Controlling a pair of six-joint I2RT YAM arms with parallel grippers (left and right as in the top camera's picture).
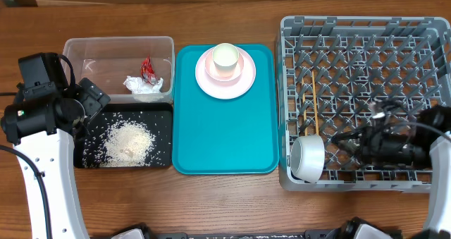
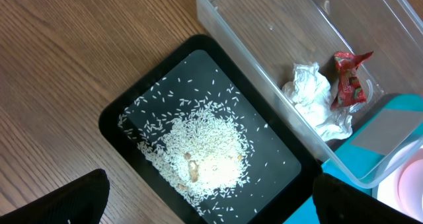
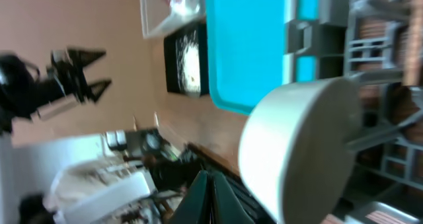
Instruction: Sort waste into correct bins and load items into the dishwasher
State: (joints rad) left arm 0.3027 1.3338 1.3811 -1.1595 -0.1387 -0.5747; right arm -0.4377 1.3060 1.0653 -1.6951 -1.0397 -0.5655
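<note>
The clear tub (image 1: 84, 52) holds a crumpled red wrapper (image 1: 148, 68) (image 2: 347, 78) and a white tissue (image 1: 143, 84) (image 2: 314, 98). Rice (image 1: 128, 140) (image 2: 201, 151) lies heaped in the black tray (image 1: 161, 112) (image 2: 125, 112). My left gripper (image 1: 90, 108) (image 2: 211, 204) hangs wide open above that tray with nothing in it. On the teal tray a white cup (image 1: 225, 59) stands on the pink plate (image 1: 243, 80). In the grey rack (image 1: 296, 27) lie chopsticks (image 1: 310, 105) and a white bowl (image 1: 308, 158) (image 3: 304, 145) on its side. My right gripper (image 1: 338, 140) (image 3: 211, 197) is shut on nothing beside the bowl.
The teal tray (image 1: 225, 133) sits between the bins and the rack. Upright pegs fill the rack floor around my right arm (image 1: 402, 144). Bare wooden table shows in front of and behind the trays.
</note>
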